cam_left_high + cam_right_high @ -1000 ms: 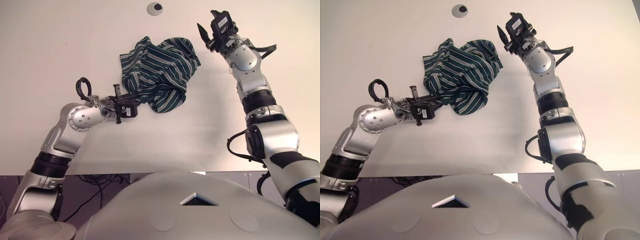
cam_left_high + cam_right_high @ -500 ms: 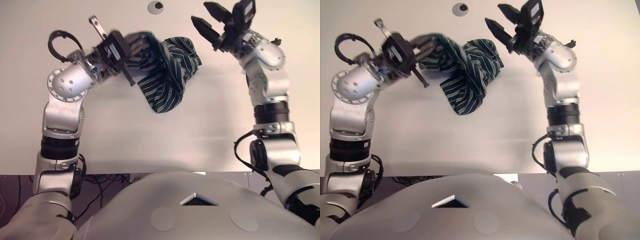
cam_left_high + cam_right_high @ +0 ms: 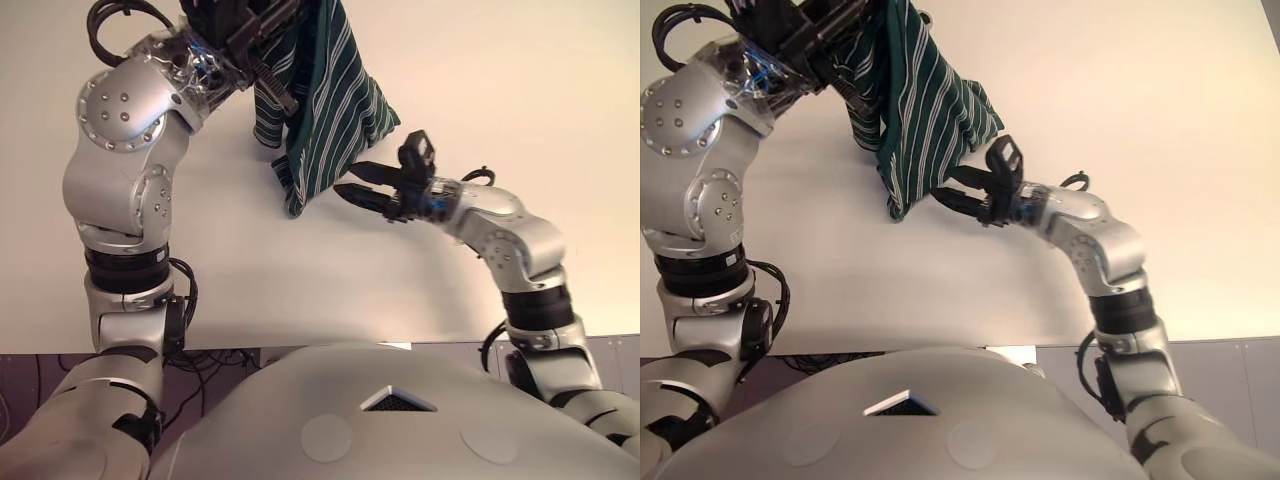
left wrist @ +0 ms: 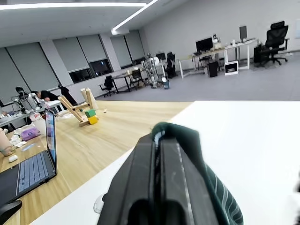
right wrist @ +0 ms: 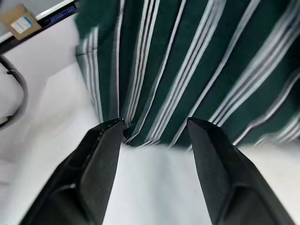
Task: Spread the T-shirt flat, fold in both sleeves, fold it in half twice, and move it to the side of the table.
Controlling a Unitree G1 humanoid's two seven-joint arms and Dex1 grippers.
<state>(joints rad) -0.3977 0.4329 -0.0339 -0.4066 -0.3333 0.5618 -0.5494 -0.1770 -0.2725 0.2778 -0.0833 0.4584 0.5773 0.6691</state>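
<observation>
Left eye view: left gripper has swung up high, clamped on the T-shirt, which now hangs over the table. Right gripper has moved across, fingers spread, empty, at the shirt's bottom edge.

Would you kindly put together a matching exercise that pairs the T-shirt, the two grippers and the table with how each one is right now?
Things:
1. T-shirt
2. left gripper
3. right gripper
4. table

States:
A. open, at the T-shirt's lower edge
B. white, beneath everything
C. green with pale stripes, hanging down
D. shut on the T-shirt, up high

Pairs: 1-C, 2-D, 3-A, 4-B
</observation>
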